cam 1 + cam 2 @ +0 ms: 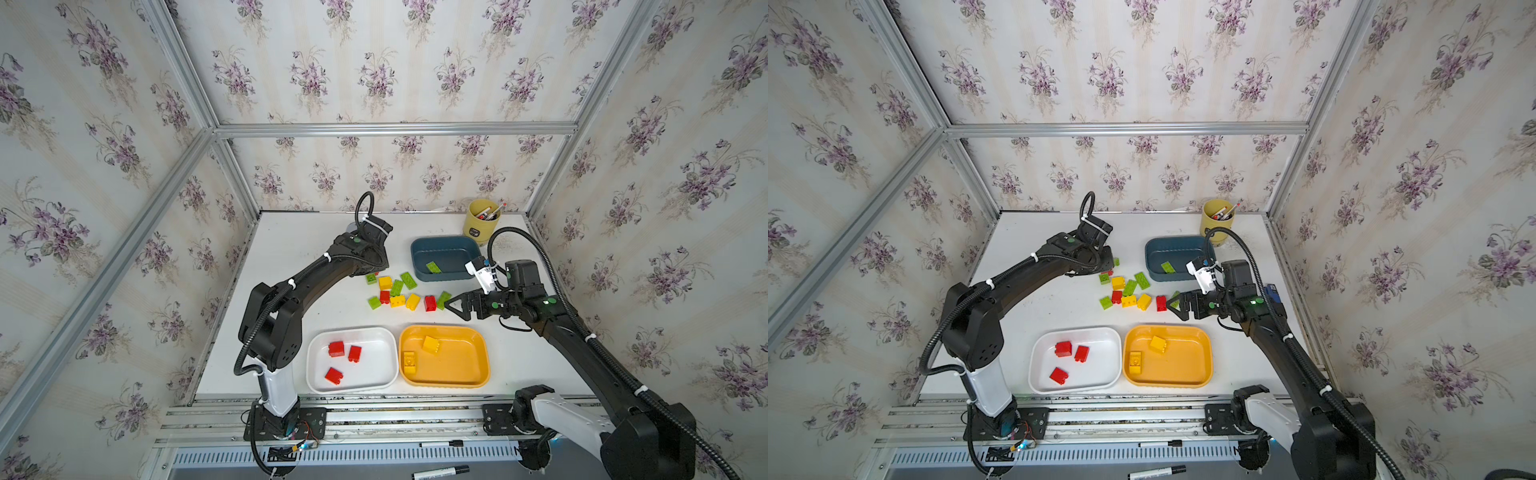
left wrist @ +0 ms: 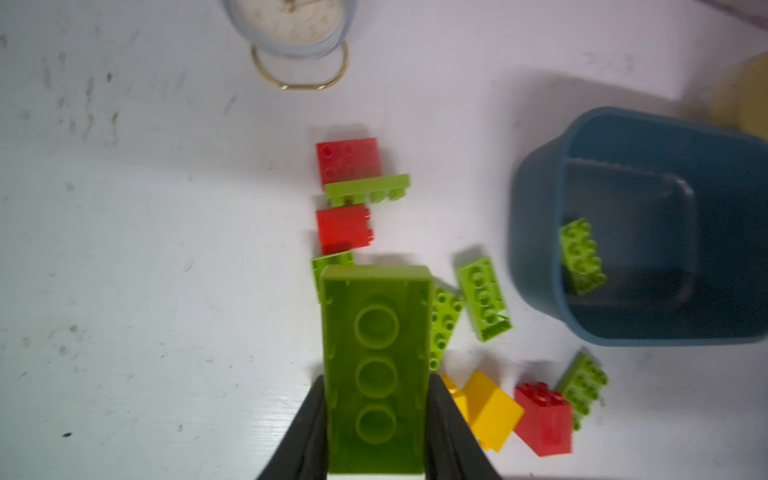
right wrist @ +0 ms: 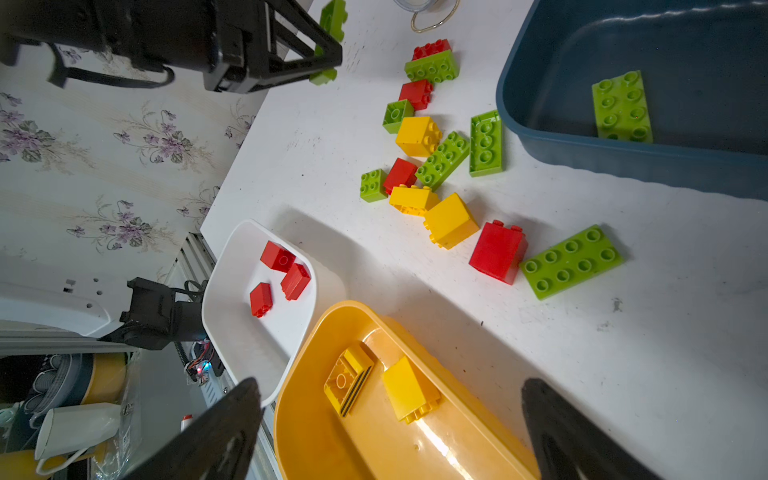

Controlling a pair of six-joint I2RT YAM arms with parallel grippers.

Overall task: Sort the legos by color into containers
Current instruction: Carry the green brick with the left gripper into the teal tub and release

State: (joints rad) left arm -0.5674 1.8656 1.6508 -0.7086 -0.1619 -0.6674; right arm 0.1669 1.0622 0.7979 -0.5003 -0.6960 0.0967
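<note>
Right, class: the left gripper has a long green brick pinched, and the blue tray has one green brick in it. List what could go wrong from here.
1. The left gripper pinches the long green brick at one end only, so it may swing or slip out on the way.
2. The open right gripper sits beside the loose pile, near the blue tray; the arms could clash there.
3. A low carry might knock the tray's wall.

light: bright, even | left wrist: blurred (motion smear) | top views: edges bowed
</note>
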